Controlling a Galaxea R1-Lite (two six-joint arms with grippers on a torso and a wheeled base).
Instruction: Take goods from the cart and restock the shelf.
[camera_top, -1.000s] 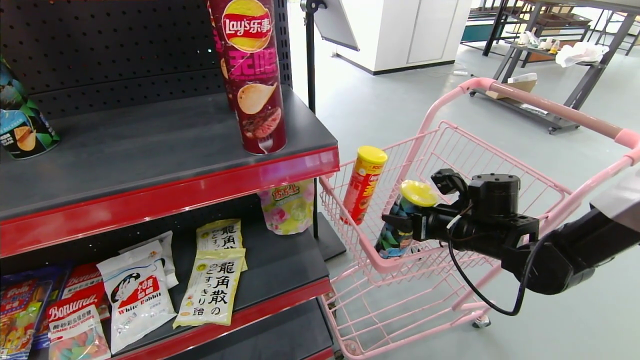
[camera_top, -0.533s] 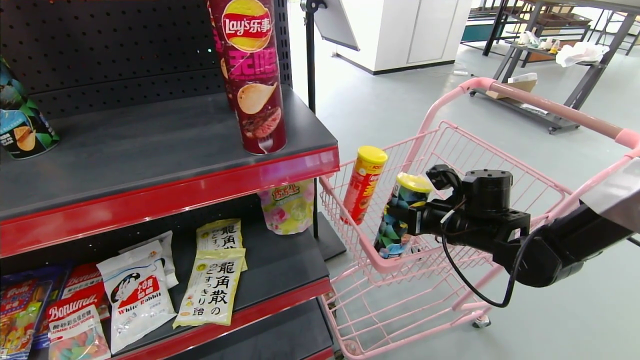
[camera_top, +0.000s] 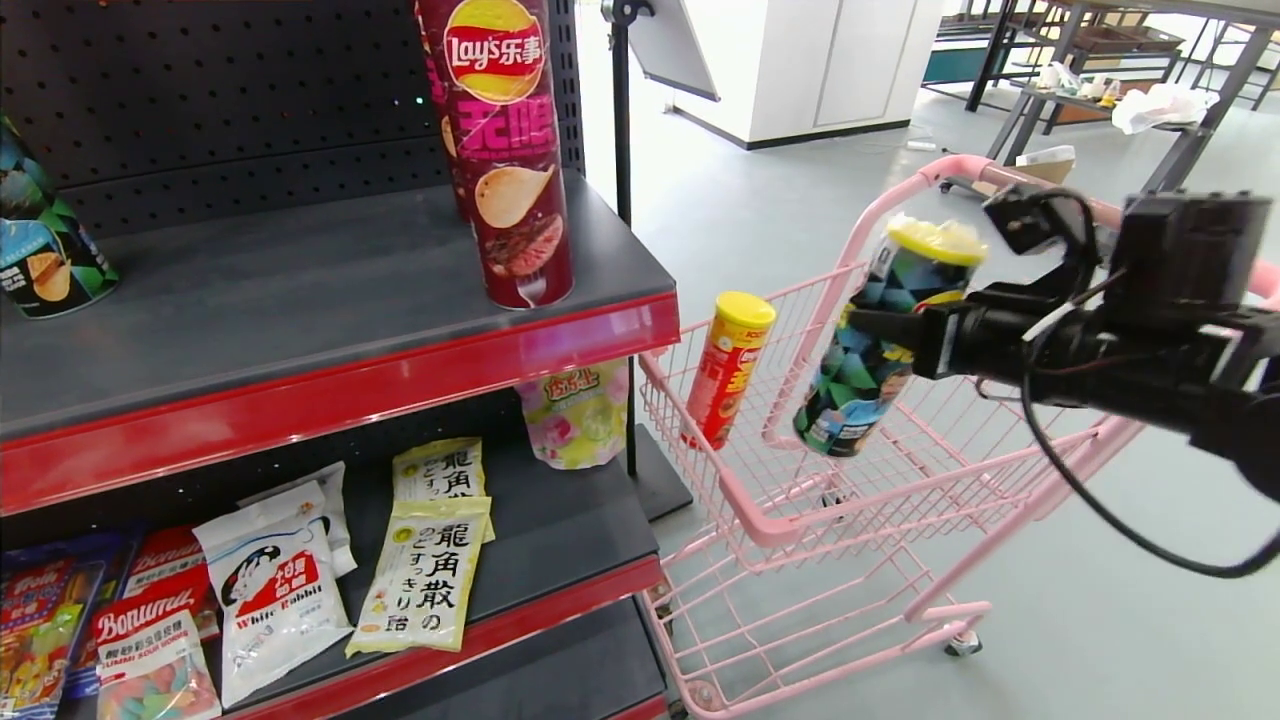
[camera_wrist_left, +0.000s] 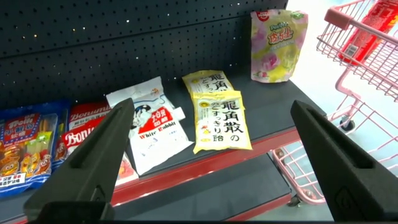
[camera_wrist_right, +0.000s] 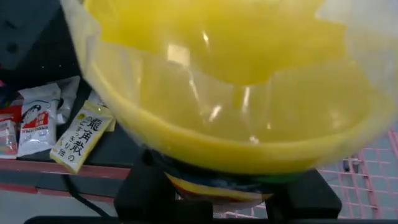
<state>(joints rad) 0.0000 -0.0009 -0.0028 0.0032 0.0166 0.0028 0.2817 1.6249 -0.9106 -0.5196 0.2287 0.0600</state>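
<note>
shelf (camera_top: 330, 300) and pink cart (camera_top: 745, 515), restock check
patterned can (camera_top: 860, 370) with yellow lid hangs tilted over the cart's front edge, apart from the shelf; right gripper (camera_top: 890, 335) clamped round its upper body; left gripper (camera_wrist_left: 211, 109) spread wide before the shelf's lower board.

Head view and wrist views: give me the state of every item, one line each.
Geometric-print chip can, tilted, raised over the pink cart.
Right end effector, shut on the can.
Left end effector, open, empty.
Red chip can, leaning in cart corner.
Maroon chip can, upright on top shelf.
</note>
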